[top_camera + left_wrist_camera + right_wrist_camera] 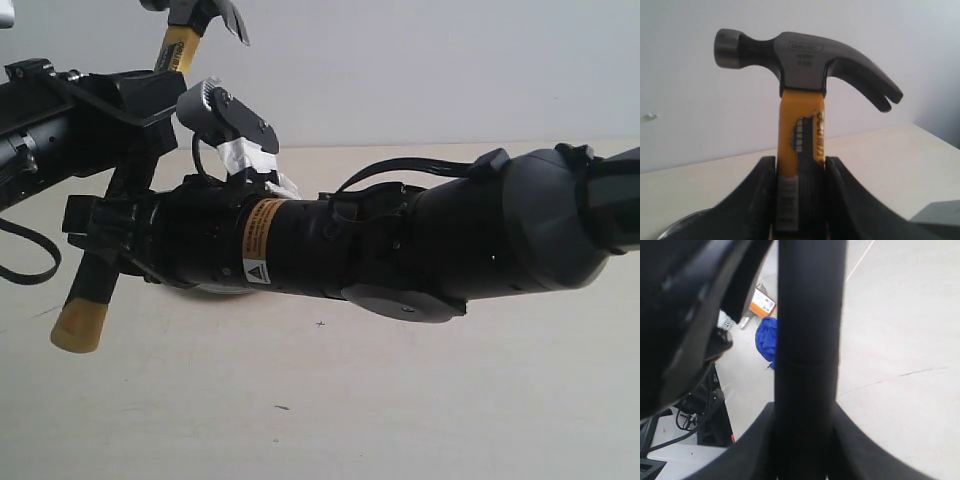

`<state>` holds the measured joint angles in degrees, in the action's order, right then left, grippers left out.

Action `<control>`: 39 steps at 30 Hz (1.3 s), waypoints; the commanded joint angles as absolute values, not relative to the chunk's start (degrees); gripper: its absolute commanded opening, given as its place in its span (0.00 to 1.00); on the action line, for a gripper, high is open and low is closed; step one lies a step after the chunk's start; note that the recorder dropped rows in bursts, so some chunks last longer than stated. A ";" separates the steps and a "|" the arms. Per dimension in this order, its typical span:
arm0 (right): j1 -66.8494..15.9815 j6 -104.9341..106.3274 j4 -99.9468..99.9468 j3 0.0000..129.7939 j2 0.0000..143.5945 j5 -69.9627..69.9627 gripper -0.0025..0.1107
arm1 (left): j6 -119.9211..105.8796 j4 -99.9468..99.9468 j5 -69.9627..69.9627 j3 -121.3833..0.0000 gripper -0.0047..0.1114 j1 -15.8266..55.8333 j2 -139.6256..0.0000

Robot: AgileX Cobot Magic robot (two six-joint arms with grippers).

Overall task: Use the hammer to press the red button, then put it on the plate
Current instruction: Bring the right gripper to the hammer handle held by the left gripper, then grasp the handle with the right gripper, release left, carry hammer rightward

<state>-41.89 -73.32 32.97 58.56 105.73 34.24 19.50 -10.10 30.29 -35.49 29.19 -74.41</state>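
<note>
At the far left the left arm comes in level, and its left gripper (150, 95) is pinched tight on the hammer (178, 48), which is up in the air, well off the table (400, 400). The hammer leans: its yellow butt hangs low on the left, and the yellow neck and dark head rise toward the top edge. From the left wrist camera the hammer (800, 125) stands head-up between the two black fingers (757, 195), which press on it just where the yellow neck meets the black grip. A curved bit of the plate (682, 224) shows low in that picture, down on the table below the gripper. Further along, the right arm stretches across from the right side, thick and black with an orange label. Its right gripper (105, 225) sits on the same handle, lower than the left one. In the right wrist camera the hammer's black handle (807, 340) runs straight through the right gripper (805, 412), both fingers closed against it. Beyond the handle there, a blue cloth (767, 337) lies on the floor.
</note>
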 commanded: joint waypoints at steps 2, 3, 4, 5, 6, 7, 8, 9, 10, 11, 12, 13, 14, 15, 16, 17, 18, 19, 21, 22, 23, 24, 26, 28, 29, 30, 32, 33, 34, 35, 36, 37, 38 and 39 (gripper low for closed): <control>-41.36 -71.56 29.85 59.20 105.33 34.92 0.02 | 18.68 -9.24 27.96 -35.91 0.06 29.12 -71.84; -41.36 -71.56 29.85 59.20 105.33 34.92 0.02 | 18.41 -9.24 27.96 -35.91 0.08 29.12 -71.71; -41.36 -71.56 29.84 59.20 105.33 35.03 0.02 | 18.41 -9.24 27.96 -35.91 0.12 29.12 -71.47; -41.36 -71.56 29.84 59.20 105.33 35.39 0.02 | 18.41 -9.24 27.96 -35.91 0.19 29.12 -71.36; -41.36 -71.56 29.84 59.20 105.33 35.71 0.02 | 18.41 -9.24 27.96 -35.91 0.25 29.12 -71.23; -41.36 -71.56 29.84 59.20 105.33 35.83 0.02 | 18.41 -9.24 27.87 -35.91 0.35 29.12 -71.23; -41.36 -71.56 29.84 59.20 105.33 35.83 0.02 | 18.41 -9.36 27.67 -35.91 0.42 29.12 -71.23; -41.36 -71.56 29.84 59.20 105.33 35.83 0.02 | 18.41 -9.36 27.67 -35.91 0.49 29.12 -71.23; -41.36 -71.45 29.84 59.20 105.33 35.83 0.02 | 18.41 -9.36 27.51 -35.91 0.56 29.12 -71.23; -41.36 -71.19 29.84 59.20 105.33 35.83 0.02 | 18.41 -9.22 27.43 -35.91 0.59 28.97 -71.23; -41.36 -71.07 29.84 59.20 105.33 35.83 0.02 | 18.41 -9.22 27.43 -35.91 0.61 28.64 -71.23; -41.36 -71.07 29.84 59.20 105.33 35.83 0.02 | 18.26 -9.22 27.43 -35.91 0.64 28.37 -71.10; -41.36 -71.07 29.84 59.20 105.33 35.83 0.02 | 18.25 -9.22 27.43 -35.91 0.66 28.09 -70.99; -41.36 -71.07 29.84 59.20 105.33 35.83 0.02 | 18.25 -9.22 27.43 -35.91 0.67 27.81 -70.81; -41.36 -70.82 29.84 59.20 105.33 35.71 0.02 | 18.25 -9.22 27.43 -35.91 0.68 27.55 -70.40; -41.36 -70.52 29.84 59.20 105.33 35.48 0.02 | 18.25 -9.34 27.43 -35.91 0.69 27.23 -70.01; -41.36 -70.51 29.84 59.20 105.33 34.71 0.02 | 18.25 -9.34 27.25 -35.91 0.69 26.87 -69.43; -41.36 -70.38 29.84 59.20 105.33 33.92 0.02 | 18.25 -9.34 26.96 -35.91 0.69 26.34 -68.71; -41.16 -68.94 29.38 59.20 105.22 32.29 0.02 | 18.16 -9.34 25.59 -35.91 0.69 25.67 -66.90; -40.97 -68.36 29.03 59.20 105.05 31.07 0.02 | 18.02 -9.34 24.68 -35.91 0.69 25.20 -65.87; -40.85 -68.05 29.03 59.20 104.71 29.67 0.02 | 17.91 -9.45 23.68 -35.63 0.69 24.89 -65.01; -40.54 -67.11 29.03 59.20 104.17 27.97 0.02 | 17.80 -9.45 22.49 -35.47 0.69 24.43 -63.89; -39.90 -65.21 29.59 59.20 102.76 23.92 0.02 | 17.38 -9.45 19.89 -34.82 0.68 23.51 -61.73; -39.65 -63.35 30.08 59.20 100.48 18.01 0.02 | 16.90 -9.45 18.06 -33.52 0.62 22.84 -59.39; -39.65 -61.74 30.08 59.20 99.20 14.87 0.02 | 16.90 -9.45 17.67 -32.84 0.58 22.83 -58.25; -39.65 -60.17 30.08 59.20 97.85 11.91 0.02 | 16.90 -9.45 17.68 -31.88 0.54 22.83 -57.14; -39.65 -58.17 30.20 59.20 95.22 7.19 0.02 | 16.90 -9.45 17.68 -29.88 0.40 22.83 -54.99; -39.65 -57.72 30.33 59.20 94.16 5.45 0.02 | 16.90 -9.45 17.68 -28.85 0.35 22.83 -54.12; -39.65 -56.76 30.33 59.20 93.14 3.79 0.02 | 17.00 -9.45 17.68 -27.77 0.27 22.83 -52.98; -39.65 -55.85 30.46 59.20 91.63 1.55 0.02 | 17.10 -9.45 17.79 -26.61 0.19 22.83 -51.79; -39.65 -54.74 30.46 59.20 90.60 0.00 0.02 | 17.10 -9.45 18.01 -25.61 0.13 22.83 -50.83; -39.65 -53.96 30.46 59.20 89.59 -1.36 0.02 | 17.10 -9.45 18.63 -24.21 0.04 22.83 -49.49; -39.65 -53.16 30.46 59.20 88.01 -3.58 0.02 | 17.10 -9.45 19.38 -22.68 0.04 22.83 -48.07; -39.65 -52.38 30.46 59.20 87.03 -4.77 0.02 | 17.10 -9.45 20.17 -21.45 0.04 22.83 -46.81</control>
<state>-40.04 -55.92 29.67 58.31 91.67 -4.36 17.16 -9.86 18.13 -24.64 22.92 -50.04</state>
